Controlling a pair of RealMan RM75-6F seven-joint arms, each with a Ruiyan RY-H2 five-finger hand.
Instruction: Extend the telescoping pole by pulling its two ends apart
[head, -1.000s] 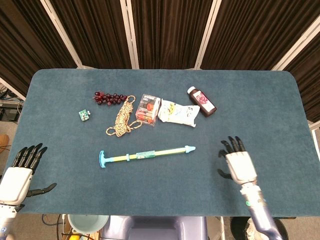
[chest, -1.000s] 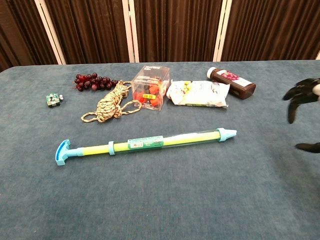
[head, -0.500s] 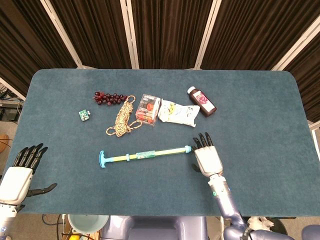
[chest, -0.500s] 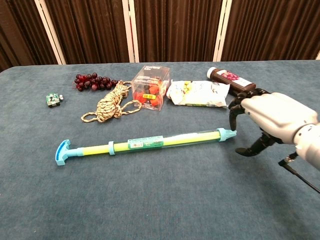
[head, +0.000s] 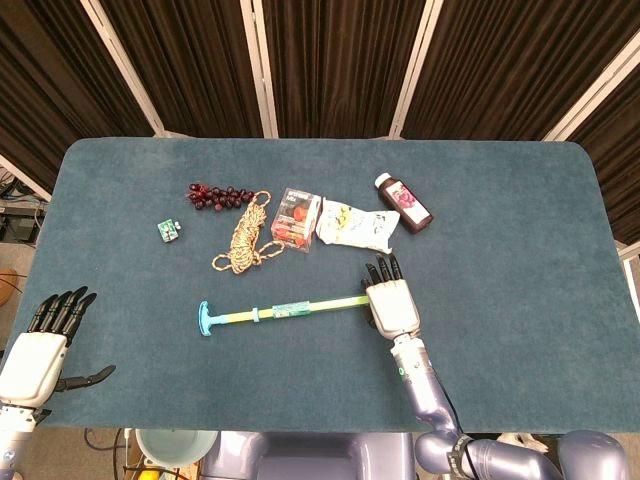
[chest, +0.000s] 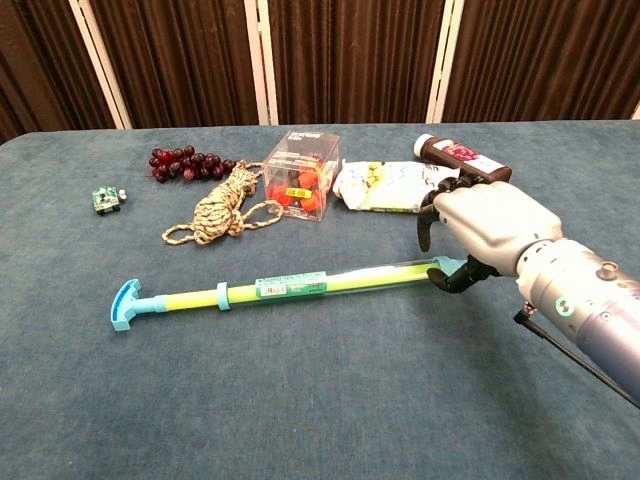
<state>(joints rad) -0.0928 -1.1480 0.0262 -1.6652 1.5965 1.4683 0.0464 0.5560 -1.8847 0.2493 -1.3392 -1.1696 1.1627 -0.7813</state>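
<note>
The telescoping pole (head: 285, 309) lies across the near middle of the blue table (head: 520, 220), yellow-green with a blue T-handle (head: 204, 319) at its left end. In the chest view the pole (chest: 290, 286) ends in a blue tip (chest: 447, 265). My right hand (chest: 482, 226) arches over that tip, fingers spread above it and thumb curled beside it, without a closed hold. In the head view my right hand (head: 391, 303) covers the pole's right end. My left hand (head: 40, 345) hovers open at the near left table edge, far from the handle.
Behind the pole lie a bunch of dark grapes (head: 218, 195), a coiled rope (head: 245, 240), a clear box of red items (head: 296, 217), a white packet (head: 357, 226) and a dark bottle (head: 403, 202). A small green item (head: 167, 230) sits at the left.
My right hand has swept left from the table's right side and now sits over the pole's right tip. The pole and my left hand have not moved.
</note>
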